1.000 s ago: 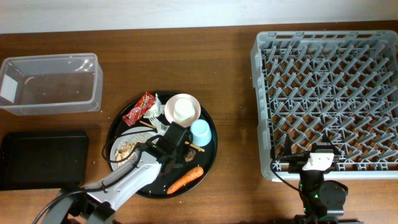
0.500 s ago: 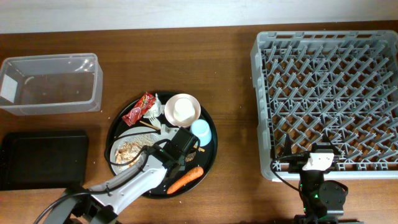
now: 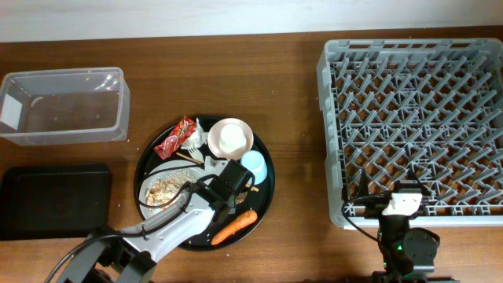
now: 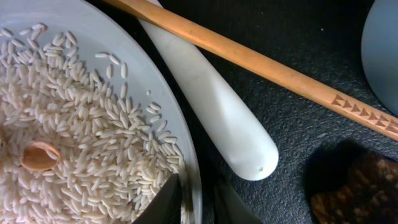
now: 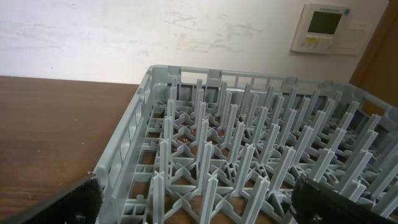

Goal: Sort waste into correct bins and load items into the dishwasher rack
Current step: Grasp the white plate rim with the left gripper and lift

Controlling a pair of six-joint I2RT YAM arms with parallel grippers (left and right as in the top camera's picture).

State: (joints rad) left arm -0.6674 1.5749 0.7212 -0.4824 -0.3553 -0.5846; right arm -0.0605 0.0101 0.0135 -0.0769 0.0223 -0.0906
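Plate [image 4: 179,121] rim sits between the left gripper's [image 4: 196,204] fingers [image 4: 163,203], can't tell if pinched; right gripper [image 5: 194,200] spread wide apart.

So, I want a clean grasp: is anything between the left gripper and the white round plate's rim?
Nothing visible. The left gripper straddles the rim of the white round plate; rice lies by its inner finger, and the white plastic fork lies outside, under a thin wooden chopstick.

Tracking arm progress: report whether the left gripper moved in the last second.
No. In the overhead view the left gripper has stayed in place between the pinkish-white bowl and the carrot.
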